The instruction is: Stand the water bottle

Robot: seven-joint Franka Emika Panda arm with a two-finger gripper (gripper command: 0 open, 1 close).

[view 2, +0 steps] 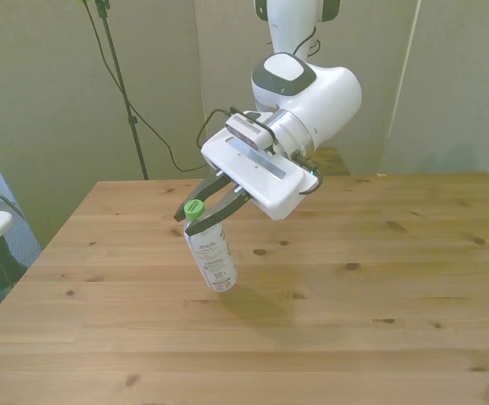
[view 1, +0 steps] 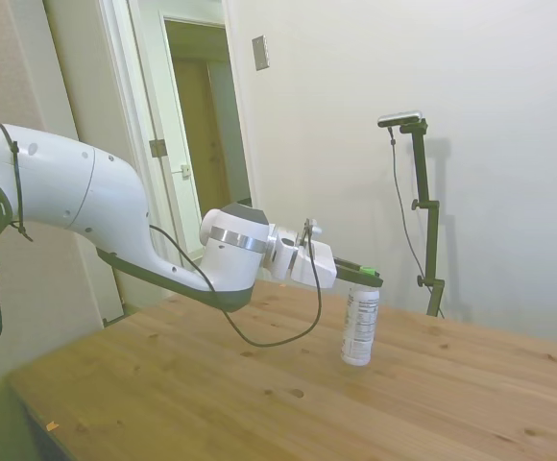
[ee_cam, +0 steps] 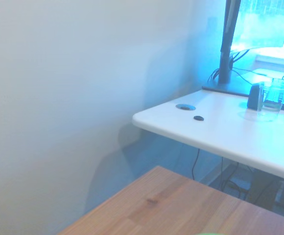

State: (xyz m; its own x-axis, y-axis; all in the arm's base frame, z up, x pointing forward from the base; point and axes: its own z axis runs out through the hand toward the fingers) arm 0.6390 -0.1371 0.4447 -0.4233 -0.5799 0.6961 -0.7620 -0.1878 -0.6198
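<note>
Fingers point(view 2: 196, 208) around water bottle point(view 2: 212, 256) neck, seemingly gripping

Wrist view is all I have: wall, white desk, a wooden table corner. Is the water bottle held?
Observer: Yes. In the front view the jaws are shut on the water bottle, just under its green cap.
Operator: Upright?
Observer: Not quite. The front view shows it leaning, cap toward the front view's left.
Operator: Base down?
Observer: In the side view its base looks to meet the table, though I cannot confirm contact.
</note>
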